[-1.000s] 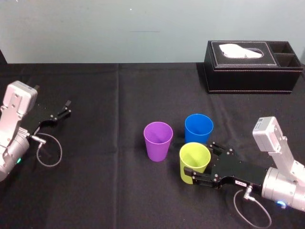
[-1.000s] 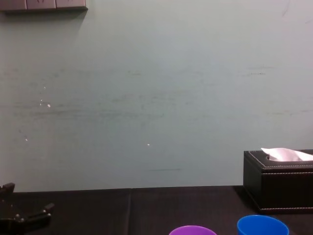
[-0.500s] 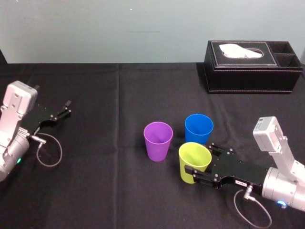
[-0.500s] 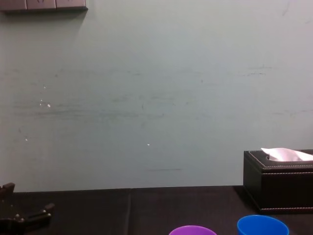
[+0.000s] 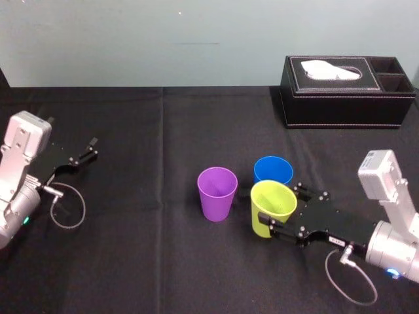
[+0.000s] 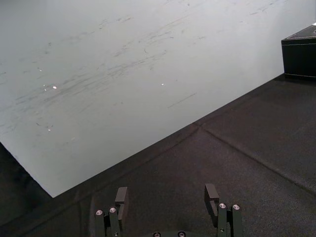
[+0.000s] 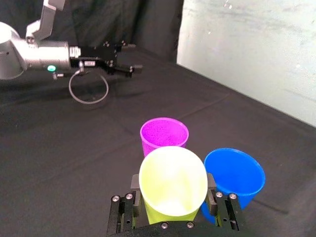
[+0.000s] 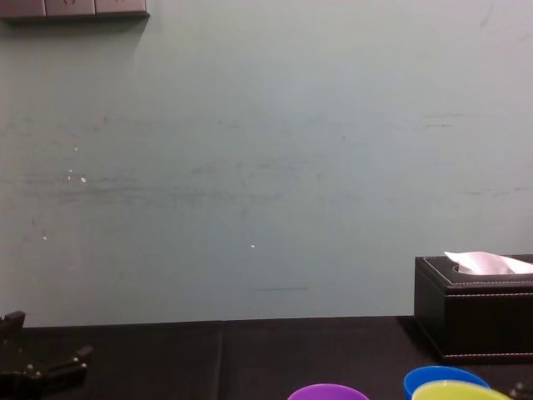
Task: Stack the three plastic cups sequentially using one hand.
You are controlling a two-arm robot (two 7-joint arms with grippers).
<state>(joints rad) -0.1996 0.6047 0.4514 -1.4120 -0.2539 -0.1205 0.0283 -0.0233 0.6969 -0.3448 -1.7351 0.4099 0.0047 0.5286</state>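
The right tool (image 5: 280, 208) reaches in low from the right across the black-clothed worktop (image 5: 131, 248). Its jaws are clamped on the tilted yellow-green tapered plastic cup (image 5: 270, 204), just in front of the blue plastic cup (image 5: 272, 170) and beside the upright purple plastic cup (image 5: 217, 193). The left tool (image 5: 88, 149) is parked far left, its fingers spread.
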